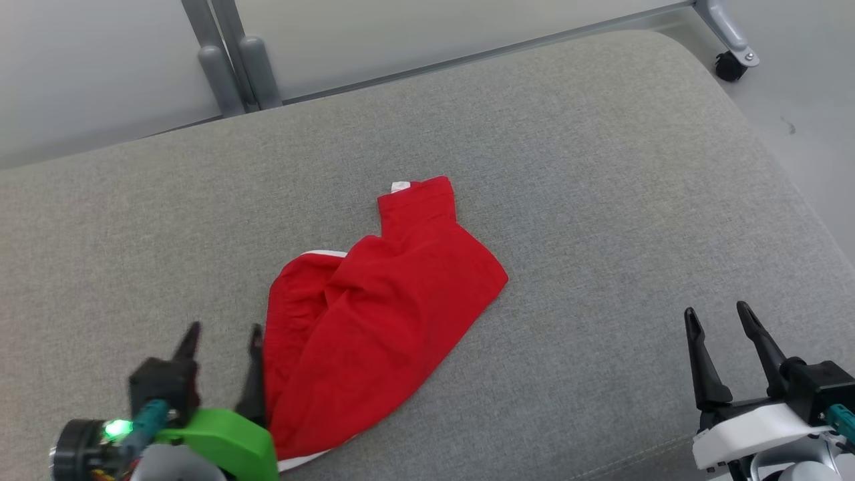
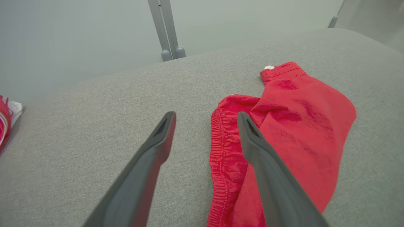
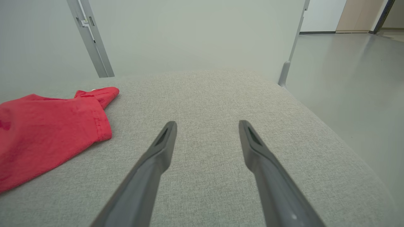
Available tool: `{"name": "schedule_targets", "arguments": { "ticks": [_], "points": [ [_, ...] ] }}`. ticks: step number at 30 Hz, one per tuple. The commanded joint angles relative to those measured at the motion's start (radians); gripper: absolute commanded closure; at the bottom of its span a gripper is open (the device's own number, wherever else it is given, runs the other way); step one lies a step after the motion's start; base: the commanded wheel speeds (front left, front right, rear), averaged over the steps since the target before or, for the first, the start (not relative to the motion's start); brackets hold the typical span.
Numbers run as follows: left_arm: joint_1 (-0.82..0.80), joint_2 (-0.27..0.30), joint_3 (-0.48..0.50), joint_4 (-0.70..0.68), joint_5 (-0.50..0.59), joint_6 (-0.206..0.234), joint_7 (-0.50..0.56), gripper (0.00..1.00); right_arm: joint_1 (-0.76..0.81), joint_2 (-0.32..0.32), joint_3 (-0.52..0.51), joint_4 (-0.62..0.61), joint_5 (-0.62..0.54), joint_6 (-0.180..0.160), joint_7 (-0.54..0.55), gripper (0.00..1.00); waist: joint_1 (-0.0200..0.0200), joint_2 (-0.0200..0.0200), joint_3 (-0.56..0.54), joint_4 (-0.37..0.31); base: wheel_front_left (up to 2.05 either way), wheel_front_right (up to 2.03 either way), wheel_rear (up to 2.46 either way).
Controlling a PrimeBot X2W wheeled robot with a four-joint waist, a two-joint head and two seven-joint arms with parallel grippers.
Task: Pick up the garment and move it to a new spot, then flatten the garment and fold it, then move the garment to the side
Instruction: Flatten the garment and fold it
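Observation:
The garment [image 1: 374, 314] is a red piece with white trim, lying crumpled and partly folded over itself on the grey cushioned surface [image 1: 601, 200]. Its elastic waistband edge shows in the left wrist view, garment [image 2: 277, 132]. My left gripper [image 1: 224, 336] stands open at the garment's left edge, its right finger over the waistband and nothing between the fingers; left gripper [image 2: 206, 118]. My right gripper [image 1: 718, 317] is open at the lower right, well clear of the cloth, over bare cushion; right gripper [image 3: 207, 126]. The garment [image 3: 47, 132] lies off to the left in the right wrist view.
Grey metal frame posts [image 1: 234, 60] stand behind the surface, and a caster wheel [image 1: 731, 65] at the far right. The cushion's right edge drops to the floor [image 3: 363, 78]. Another red and white cloth [image 2: 6, 121] peeks in at the far left of the left wrist view.

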Motion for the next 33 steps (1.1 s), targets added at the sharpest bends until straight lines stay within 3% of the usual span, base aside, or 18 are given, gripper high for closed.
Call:
{"name": "schedule_targets", "arguments": {
  "ticks": [1, 3, 7, 10, 14, 20, 22, 23, 28, 33],
  "points": [
    [-0.041, -0.006, -0.034, 0.009, 0.018, -0.029, 0.017, 0.0, -0.017, 0.005, 0.005, 0.0, 0.004, 0.0, -0.003, 0.0, 0.0, -0.0001, 0.012, 0.0, 0.0, 0.0, 0.0],
    [-0.103, -0.067, -0.101, 0.041, 0.018, -0.083, 0.034, 0.0, -0.035, 0.008, 0.02, 0.003, 0.006, 0.0, -0.003, 0.0, 0.0, -0.0001, 0.026, -0.003, 0.0, 0.0, 0.0],
    [-0.25, -0.192, -0.211, 0.245, 0.033, -0.188, 0.053, 0.0, -0.07, 0.01, 0.049, 0.013, 0.009, 0.0, -0.003, 0.0, 0.0, -0.0001, 0.045, -0.022, 0.0, 0.0, 0.0],
    [-0.332, -0.299, -0.248, 0.441, 0.033, -0.212, 0.057, 0.0, -0.091, 0.011, 0.066, 0.02, 0.015, 0.0, -0.003, 0.0, 0.0, -0.0001, 0.05, -0.05, 0.0, 0.0, 0.0],
    [-0.388, -0.395, -0.244, 0.602, -0.003, -0.229, 0.028, 0.0, -0.086, 0.012, 0.059, 0.028, 0.019, 0.0, -0.003, 0.0, 0.0, -0.0001, 0.043, -0.087, 0.0, 0.0, 0.0],
    [-0.411, -0.433, -0.23, 0.741, -0.039, -0.254, -0.009, 0.0, -0.054, 0.008, 0.046, 0.035, 0.015, 0.0, -0.003, 0.0, 0.0, -0.0001, 0.034, -0.105, 0.0, 0.0, 0.0],
    [-0.423, -0.432, -0.229, 0.789, -0.032, -0.258, -0.026, 0.61, -0.054, 0.009, 0.05, 0.037, 0.015, 0.0, -0.003, 0.0, 0.0, -0.0001, 0.033, -0.113, 0.0, 0.0, 0.0],
    [-0.428, -0.437, -0.227, 0.806, -0.036, -0.264, -0.034, 1.0, -0.056, 0.01, 0.052, 0.038, 0.015, 0.0, -0.003, 0.0, 0.0, -0.0001, 0.033, -0.116, 0.0, 0.0, 0.0],
    [-0.442, -0.459, -0.236, 0.885, -0.051, -0.316, -0.072, 1.0, -0.061, 0.011, 0.049, 0.035, 0.017, 0.0, -0.003, 0.0, 0.0, -0.0001, 0.026, -0.117, 0.0, 0.0, 0.0],
    [-0.442, -0.485, -0.221, 0.867, -0.073, -0.348, -0.165, 1.0, -0.043, 0.003, 0.035, 0.034, 0.015, 0.0, -0.003, 0.0, 0.0, -0.0001, 0.013, -0.101, 0.0, 0.0, 0.0]
  ]
}}
